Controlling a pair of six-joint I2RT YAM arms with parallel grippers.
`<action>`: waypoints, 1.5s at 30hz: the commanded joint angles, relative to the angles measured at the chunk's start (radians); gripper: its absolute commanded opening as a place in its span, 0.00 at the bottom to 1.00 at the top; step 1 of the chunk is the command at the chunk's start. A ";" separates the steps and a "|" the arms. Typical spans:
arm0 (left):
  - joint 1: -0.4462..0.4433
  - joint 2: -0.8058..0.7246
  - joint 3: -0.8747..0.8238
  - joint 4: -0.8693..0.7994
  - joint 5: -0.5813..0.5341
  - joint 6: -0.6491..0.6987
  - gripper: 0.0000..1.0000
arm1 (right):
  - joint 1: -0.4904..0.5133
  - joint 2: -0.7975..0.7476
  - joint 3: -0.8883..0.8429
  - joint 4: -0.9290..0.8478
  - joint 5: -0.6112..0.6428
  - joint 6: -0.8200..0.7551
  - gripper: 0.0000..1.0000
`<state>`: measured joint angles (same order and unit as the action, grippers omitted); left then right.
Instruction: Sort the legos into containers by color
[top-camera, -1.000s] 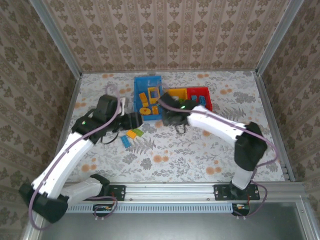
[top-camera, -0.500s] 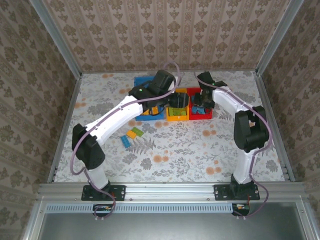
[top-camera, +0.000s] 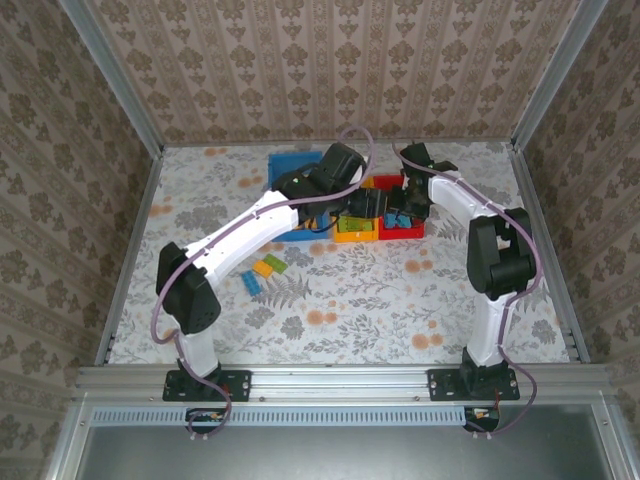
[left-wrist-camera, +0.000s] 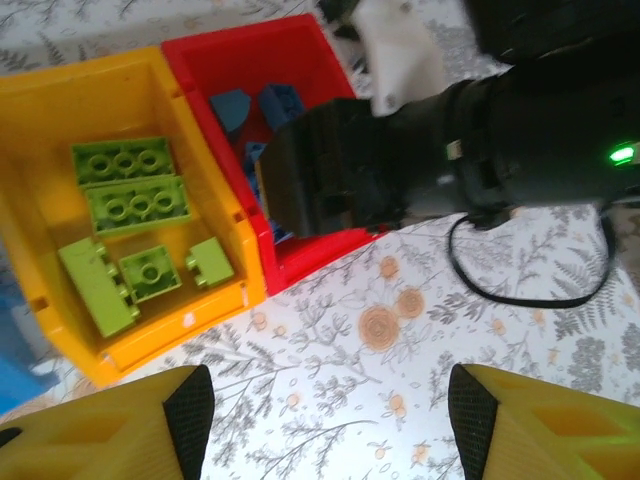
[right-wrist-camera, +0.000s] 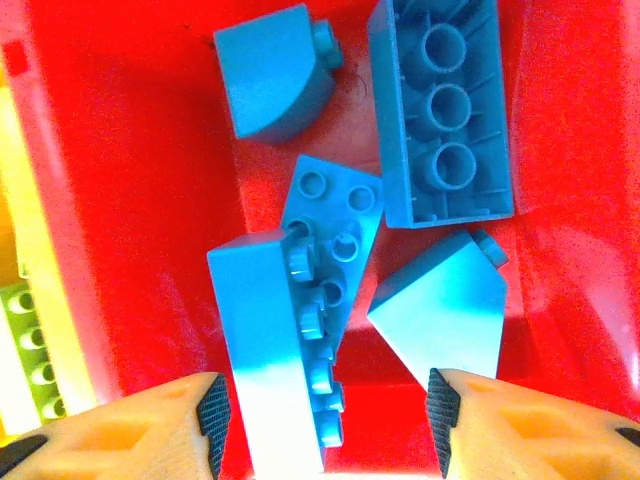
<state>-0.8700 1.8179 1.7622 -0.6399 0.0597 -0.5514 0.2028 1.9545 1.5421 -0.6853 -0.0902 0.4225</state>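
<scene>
Both arms have swung to the right along the bins by the far edge, and the right claw (right-wrist-camera: 327, 400), pinched tight a second ago, has let go. Its two fingers now stand apart and hold nothing. They hang right above a long blue brick (right-wrist-camera: 270, 340) that lies on its side in the red bin (right-wrist-camera: 120, 200), bumps facing right. Around it lie more blue bricks of hard, shiny plastic: one has a curved top, and one is upside down with hollow rings showing. The left claw (left-wrist-camera: 330, 400) is spread wide and empty too, over the bench (left-wrist-camera: 330, 330) beside the yellow bin (left-wrist-camera: 35, 150), where bumpy green bricks (left-wrist-camera: 125, 185) lie flat. Three loose bricks (top-camera: 263, 270), yellow, green and blue, wait on the bench toward the near left of the bins. I think the left arm is nearer to them. They look slanted, so its claw may need to turn
</scene>
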 joint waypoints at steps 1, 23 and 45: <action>0.007 -0.103 -0.066 -0.069 -0.104 -0.048 0.67 | 0.007 -0.127 -0.001 -0.016 0.032 0.015 0.58; 0.405 -0.322 -0.653 -0.060 -0.035 -0.772 0.54 | 0.535 -0.612 -0.618 0.526 -0.082 -0.160 0.64; 0.466 -0.168 -0.716 -0.006 -0.018 -1.086 0.70 | 0.537 -0.571 -0.580 0.489 -0.094 -0.183 0.65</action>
<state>-0.4164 1.6371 1.0473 -0.6308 0.0452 -1.5768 0.7368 1.3739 0.9291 -0.2047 -0.1661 0.2562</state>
